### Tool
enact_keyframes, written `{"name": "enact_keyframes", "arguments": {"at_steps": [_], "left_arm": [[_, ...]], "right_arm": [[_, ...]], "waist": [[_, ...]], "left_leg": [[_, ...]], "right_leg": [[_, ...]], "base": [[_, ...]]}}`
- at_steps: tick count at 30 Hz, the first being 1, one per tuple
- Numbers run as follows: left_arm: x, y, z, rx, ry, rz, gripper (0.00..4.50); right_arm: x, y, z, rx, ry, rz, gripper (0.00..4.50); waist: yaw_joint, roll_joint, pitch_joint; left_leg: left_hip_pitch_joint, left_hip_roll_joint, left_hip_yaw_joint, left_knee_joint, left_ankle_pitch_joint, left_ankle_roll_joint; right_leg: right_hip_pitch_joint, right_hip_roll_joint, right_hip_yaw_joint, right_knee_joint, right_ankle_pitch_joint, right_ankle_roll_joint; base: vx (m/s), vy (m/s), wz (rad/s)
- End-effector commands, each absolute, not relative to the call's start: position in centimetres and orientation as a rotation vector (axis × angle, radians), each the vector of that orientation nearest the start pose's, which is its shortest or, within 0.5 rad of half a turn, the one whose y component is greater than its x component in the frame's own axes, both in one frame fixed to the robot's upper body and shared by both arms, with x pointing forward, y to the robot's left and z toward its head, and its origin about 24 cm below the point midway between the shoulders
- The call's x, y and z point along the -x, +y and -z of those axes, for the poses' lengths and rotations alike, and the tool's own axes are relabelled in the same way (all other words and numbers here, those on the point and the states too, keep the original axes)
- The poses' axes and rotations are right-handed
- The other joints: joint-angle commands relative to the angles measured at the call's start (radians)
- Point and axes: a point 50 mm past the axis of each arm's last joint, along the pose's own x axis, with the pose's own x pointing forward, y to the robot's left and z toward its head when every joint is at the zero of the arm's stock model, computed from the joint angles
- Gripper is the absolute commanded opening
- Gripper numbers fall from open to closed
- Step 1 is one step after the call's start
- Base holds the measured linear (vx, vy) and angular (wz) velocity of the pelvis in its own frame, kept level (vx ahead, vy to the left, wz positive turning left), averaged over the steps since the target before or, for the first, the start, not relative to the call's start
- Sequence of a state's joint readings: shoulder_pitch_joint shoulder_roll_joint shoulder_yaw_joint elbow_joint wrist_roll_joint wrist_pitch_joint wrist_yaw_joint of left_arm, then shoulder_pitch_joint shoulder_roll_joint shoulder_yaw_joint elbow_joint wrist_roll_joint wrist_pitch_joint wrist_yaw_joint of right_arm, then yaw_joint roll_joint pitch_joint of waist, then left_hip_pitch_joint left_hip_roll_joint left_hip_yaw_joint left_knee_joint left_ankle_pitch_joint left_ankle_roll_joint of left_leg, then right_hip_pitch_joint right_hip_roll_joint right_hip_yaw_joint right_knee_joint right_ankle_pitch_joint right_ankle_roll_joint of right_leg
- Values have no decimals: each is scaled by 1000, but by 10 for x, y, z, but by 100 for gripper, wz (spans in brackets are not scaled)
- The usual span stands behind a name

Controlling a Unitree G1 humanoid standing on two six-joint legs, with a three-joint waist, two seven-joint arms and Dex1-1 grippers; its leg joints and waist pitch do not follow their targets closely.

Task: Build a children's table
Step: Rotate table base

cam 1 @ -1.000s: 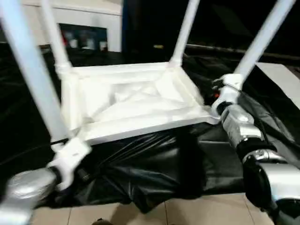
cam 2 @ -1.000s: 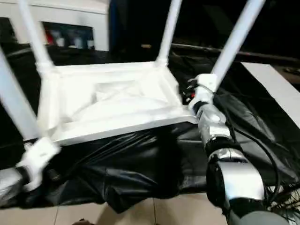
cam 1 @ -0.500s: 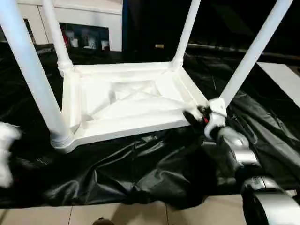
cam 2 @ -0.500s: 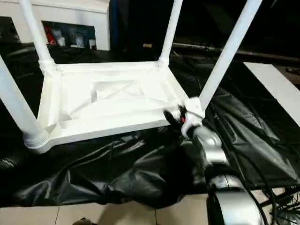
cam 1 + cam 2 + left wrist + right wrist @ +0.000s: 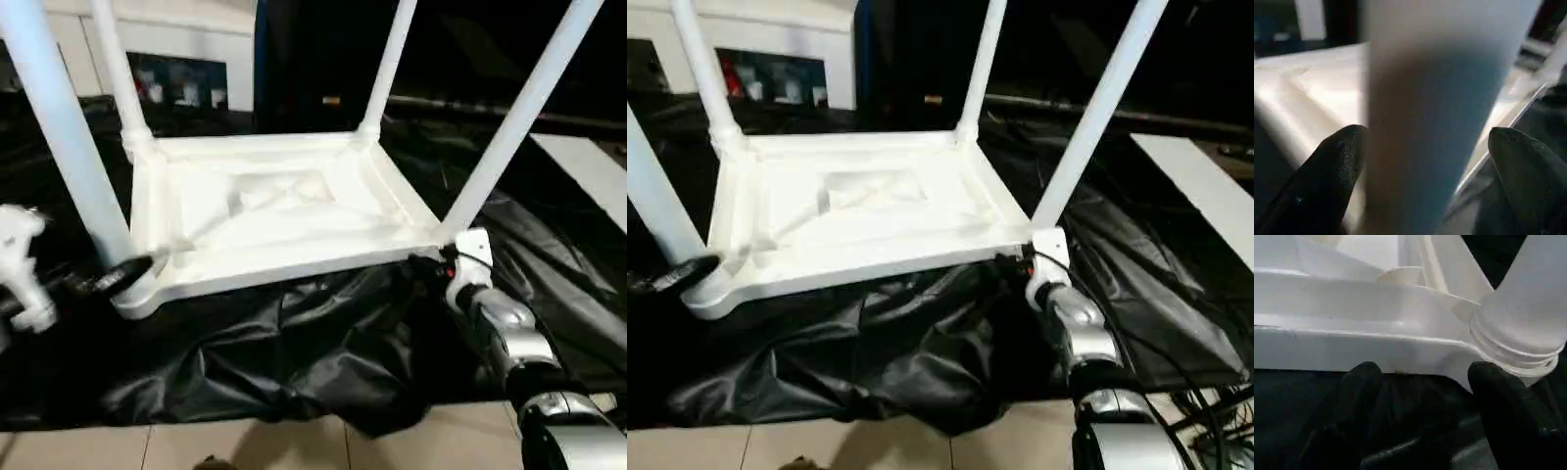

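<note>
You have a tabletop (image 5: 274, 220) of smooth white plastic with a soft sheen, legs (image 5: 509, 122) of the same white plastic, a glossy, creased black cloth (image 5: 323, 352) under it, matt black fingers (image 5: 1356, 396), and a polished silver metal forearm (image 5: 1087, 343)

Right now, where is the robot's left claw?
In the left eye view the left claw is at the left, open around the white tubular leg, just above the near-left corner of the upturned white plastic tabletop.

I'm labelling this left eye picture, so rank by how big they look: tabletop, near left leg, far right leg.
1. Tabletop, largest.
2. Near left leg.
3. Far right leg, smallest.
The near leg's nearness to the camera inflates it; true sizes may match.
</note>
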State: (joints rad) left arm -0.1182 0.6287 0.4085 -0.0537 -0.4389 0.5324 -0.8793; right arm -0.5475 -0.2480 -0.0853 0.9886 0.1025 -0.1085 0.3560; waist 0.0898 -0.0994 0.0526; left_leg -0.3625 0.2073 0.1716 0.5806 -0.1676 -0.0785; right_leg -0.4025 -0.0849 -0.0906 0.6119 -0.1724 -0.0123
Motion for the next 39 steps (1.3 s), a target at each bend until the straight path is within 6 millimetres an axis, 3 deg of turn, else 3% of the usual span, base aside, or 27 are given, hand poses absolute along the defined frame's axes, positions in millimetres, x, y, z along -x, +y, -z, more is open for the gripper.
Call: {"name": "enact_keyframes", "arguments": {"at_steps": [1, 6, 7, 8, 10, 15, 17, 20, 21, 22, 24, 25, 26, 27, 30, 31, 33, 38, 39], "left_arm": [[-256, 284, -127, 26, 148, 544, 446], [-257, 257, -126, 106, 142, 672, 446], [-255, 246, -127, 130, 146, 735, 446], [-254, 241, -128, 141, 148, 768, 446], [-248, 214, -132, 169, 160, 925, 446], [-245, 187, -138, 195, 156, 1071, 446], [-244, 182, -139, 199, 157, 1102, 446], [-243, 155, -145, 196, 154, 1230, 446], [-245, 143, -148, 201, 145, 1274, 446], [-245, 142, -148, 201, 144, 1280, 446], [-250, 120, -152, 208, 119, 1347, 446], [-251, 116, -153, 209, 115, 1358, 446], [-253, 111, -153, 200, 109, 1376, 446], [-256, 105, -153, 198, 102, 1383, 446], [-260, 97, -154, 202, 89, 1400, 446], [-262, 93, -155, 201, 86, 1411, 446], [-264, 84, -156, 206, 78, 1430, 446], [-275, 62, -153, 188, 60, 1421, 446], [-275, 62, -153, 188, 60, 1421, 446]], "right_arm": [[-333, -203, -6, 56, 323, -214, 317], [-333, -195, 0, 43, 366, -237, 317], [-333, -191, 2, 40, 379, -253, 317], [-333, -190, 2, 39, 386, -261, 317], [-335, -182, 4, 37, 407, -291, 317], [-339, -172, 1, 32, 407, -318, 317], [-340, -170, 0, 32, 407, -325, 317], [-346, -155, -5, 37, 399, -382, 317], [-348, -147, -7, 40, 393, -420, 317], [-348, -145, -8, 40, 392, -426, 317], [-348, -127, -10, 51, 380, -507, 317], [-348, -124, -11, 53, 378, -521, 317], [-348, -119, -11, 51, 378, -544, 317], [-347, -113, -10, 50, 378, -567, 317], [-346, -106, -10, 48, 379, -595, 317], [-345, -104, -10, 45, 379, -606, 317], [-344, -99, -10, 42, 379, -623, 317], [-344, -89, -11, 32, 377, -666, 317], [-344, -89, -11, 32, 377, -666, 317]], "waist": [[1, 25, -54], [3, 24, -59], [4, 25, -60], [5, 22, -60], [9, 27, -58], [13, 29, -55], [12, 25, -55], [7, 37, -54], [7, 44, -52], [3, 41, -51], [-2, 44, -53], [-2, 43, -54], [-4, 52, -54], [-11, 50, -53], [-20, 44, -55], [-20, 51, -56], [-24, 52, -56], [-28, 55, -59], [-31, 61, -59]], "left_leg": [[15, 21, -7, -77, -386, -55], [13, 22, -5, -74, -333, -50], [15, 23, -2, -74, -316, -47], [16, 24, -1, -73, -318, -46], [14, 26, -2, -75, -322, -50], [14, 22, -2, -75, -362, -70], [11, 22, -3, -75, -367, -71], [18, 22, -3, -73, -388, -79], [16, 23, -7, -74, -398, -83], [15, 23, -5, -75, -406, -83], [12, 23, -8, -75, -404, -85], [12, 23, -9, -74, -400, -85], [7, 22, -12, -75, -392, -86], [0, 21, -13, -76, -384, -83], [3, 20, -10, -70, -369, -72], [7, 20, -9, -69, -365, -70], [2, 21, -8, -70, -331, -63], [3, 23, -8, -68, -310, -56], [4, 22, -6, -68, -315, -54]], "right_leg": [[31, -55, 52, -81, -368, -130], [35, -53, 52, -70, -296, -146], [34, -50, 52, -64, -245, -166], [33, -51, 52, -62, -242, -172], [34, -51, 51, -60, -241, -181], [35, -51, 52, -66, -284, -153], [37, -53, 53, -70, -321, -137], [30, -52, 52, -76, -355, -132], [34, -54, 51, -76, -367, -132], [32, -53, 51, -79, -377, -131], [36, -54, 50, -79, -369, -134], [37, -55, 49, -78, -368, -136], [42, -57, 49, -75, -362, -137], [47, -56, 48, -76, -366, -132], [43, -57, 48, -80, -380, -134], [41, -57, 49, -80, -375, -138], [45, -54, 50, -75, -313, -160], [50, -54, 49, -69, -257, -186], [49, -53, 50, -70, -250, -190]], "base": [[0, 0, 0], [0, 0, 0], [0, 0, 0], [0, 0, 0], [0, 0, 0], [0, 0, 0], [0, 0, 0], [0, 0, 0], [0, 0, 0], [0, 0, 0], [0, 0, 0], [0, 0, 0], [0, 0, 0], [0, 0, 0], [0, 0, 0], [0, 0, 0], [0, 0, 0], [0, 0, 0], [0, 0, 0]]}}
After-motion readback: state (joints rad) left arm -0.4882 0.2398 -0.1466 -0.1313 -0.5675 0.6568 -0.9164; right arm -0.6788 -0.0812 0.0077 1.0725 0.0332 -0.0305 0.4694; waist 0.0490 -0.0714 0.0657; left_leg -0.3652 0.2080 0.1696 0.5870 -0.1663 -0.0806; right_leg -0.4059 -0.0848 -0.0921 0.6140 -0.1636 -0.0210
